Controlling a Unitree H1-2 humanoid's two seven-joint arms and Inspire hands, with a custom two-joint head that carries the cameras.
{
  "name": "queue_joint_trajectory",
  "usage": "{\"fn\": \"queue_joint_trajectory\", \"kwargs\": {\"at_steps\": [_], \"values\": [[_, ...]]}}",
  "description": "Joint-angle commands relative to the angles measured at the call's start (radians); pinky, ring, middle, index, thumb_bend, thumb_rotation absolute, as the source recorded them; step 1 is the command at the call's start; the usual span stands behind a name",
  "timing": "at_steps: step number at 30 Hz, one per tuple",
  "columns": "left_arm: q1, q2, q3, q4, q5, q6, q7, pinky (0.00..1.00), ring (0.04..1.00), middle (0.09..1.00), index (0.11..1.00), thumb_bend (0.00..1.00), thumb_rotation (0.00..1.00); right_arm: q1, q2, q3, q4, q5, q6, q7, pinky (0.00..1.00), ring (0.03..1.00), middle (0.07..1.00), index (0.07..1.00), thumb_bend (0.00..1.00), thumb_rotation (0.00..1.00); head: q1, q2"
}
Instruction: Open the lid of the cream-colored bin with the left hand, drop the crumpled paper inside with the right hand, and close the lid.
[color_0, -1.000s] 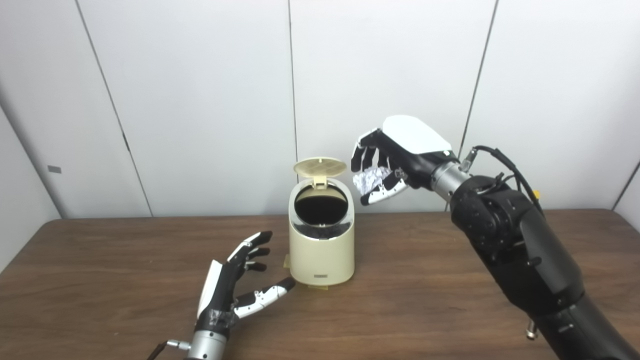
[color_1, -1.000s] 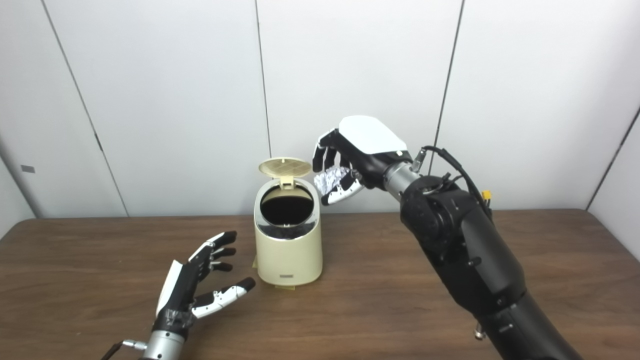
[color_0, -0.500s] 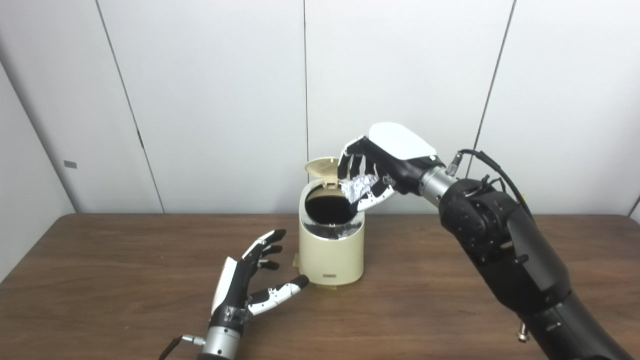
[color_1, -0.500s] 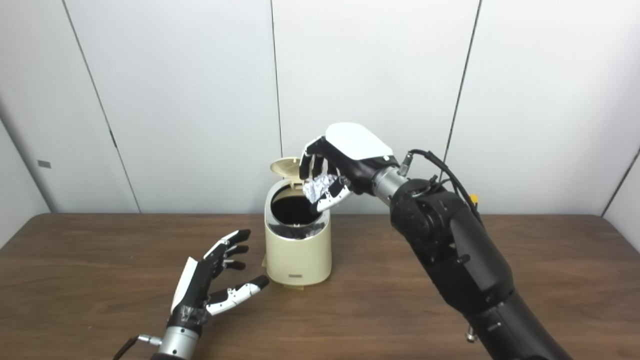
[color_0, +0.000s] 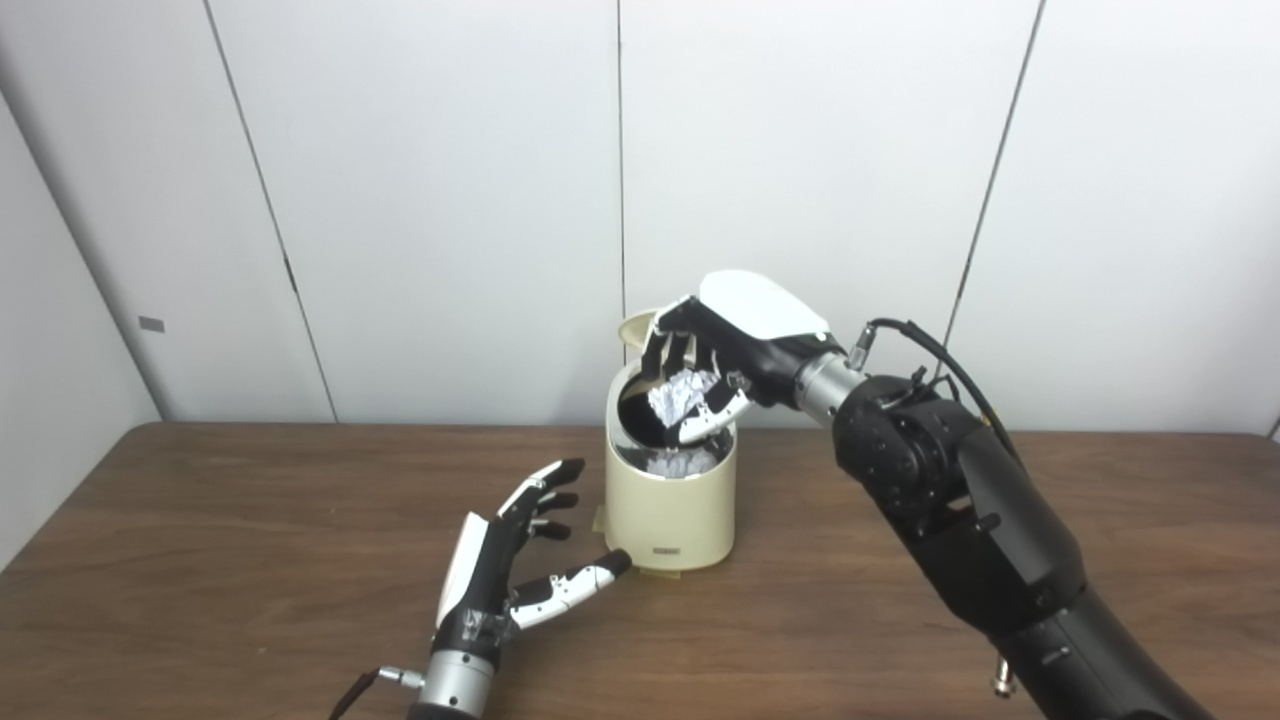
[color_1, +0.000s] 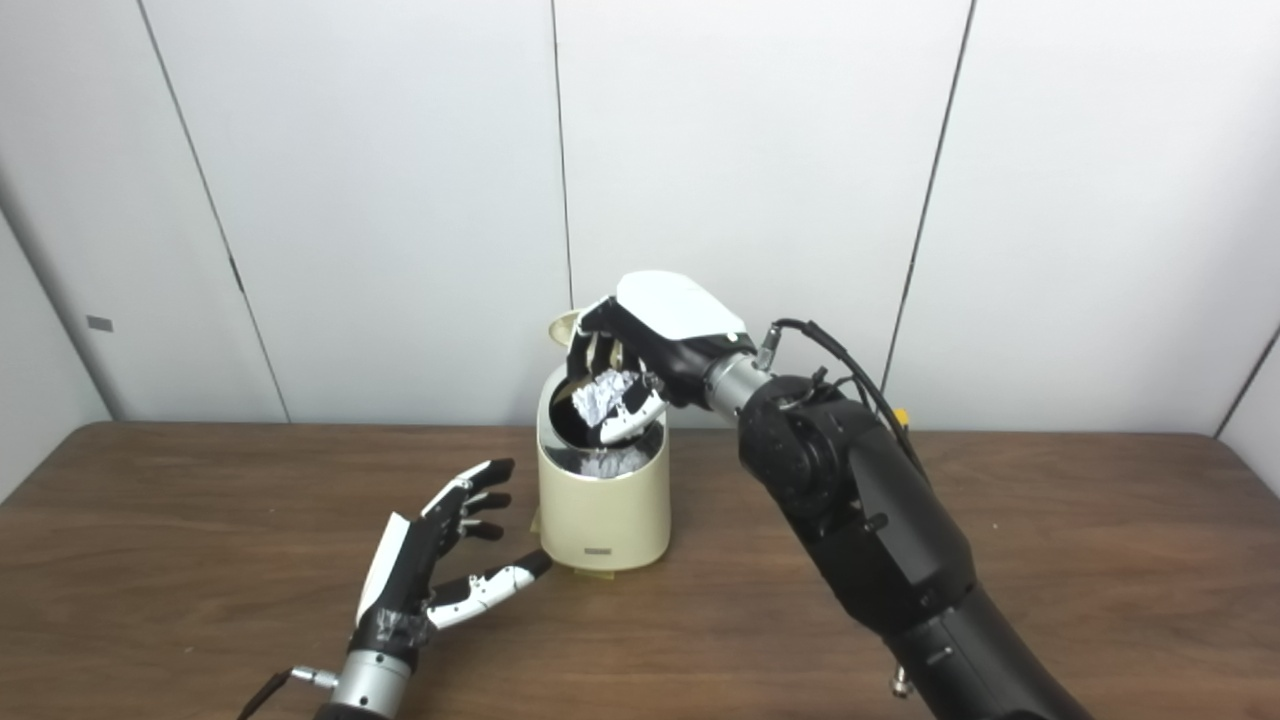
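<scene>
Left eye view: crumpled paper (color_0: 683, 394) pinched in right hand (color_0: 722, 345), directly over the mouth of the cream-colored bin (color_0: 672, 505). Lid (color_0: 637, 327) stands open behind the hand. Left hand (color_0: 505, 580), fingers spread, holds nothing, beside the bin on the table (color_0: 250, 560).

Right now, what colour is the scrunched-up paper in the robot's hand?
White, with greyish creases. The crumpled paper in the right hand shows best in the left eye view.
</scene>
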Motion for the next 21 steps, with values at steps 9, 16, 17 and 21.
{"fn": "queue_joint_trajectory", "kwargs": {"at_steps": [9,16,17,21], "values": [[0.050,-0.025,-0.017,0.005,0.013,-0.004,0.016,0.67,0.795,0.858,0.873,0.79,0.32,-0.052,0.017,0.004,0.031,-0.020,-0.043,-0.089,0.29,0.366,0.499,0.521,0.51,0.00,0.004,0.004],[0.052,-0.024,-0.019,0.002,0.009,-0.004,0.013,0.67,0.795,0.858,0.873,0.78,0.31,-0.050,0.007,0.023,0.055,-0.033,-0.109,-0.142,0.31,0.358,0.487,0.502,0.52,0.00,0.006,0.007],[0.053,-0.024,-0.019,0.001,0.008,-0.003,0.012,0.67,0.795,0.858,0.872,0.78,0.31,-0.049,0.005,0.025,0.061,-0.035,-0.126,-0.157,0.30,0.355,0.481,0.503,0.52,0.00,0.005,0.006],[0.054,-0.023,-0.019,0.002,0.002,-0.006,0.009,0.67,0.793,0.858,0.871,0.78,0.30,-0.046,0.002,0.030,0.076,-0.049,-0.175,-0.201,0.31,0.358,0.467,0.517,0.51,0.00,0.006,0.007]]}}
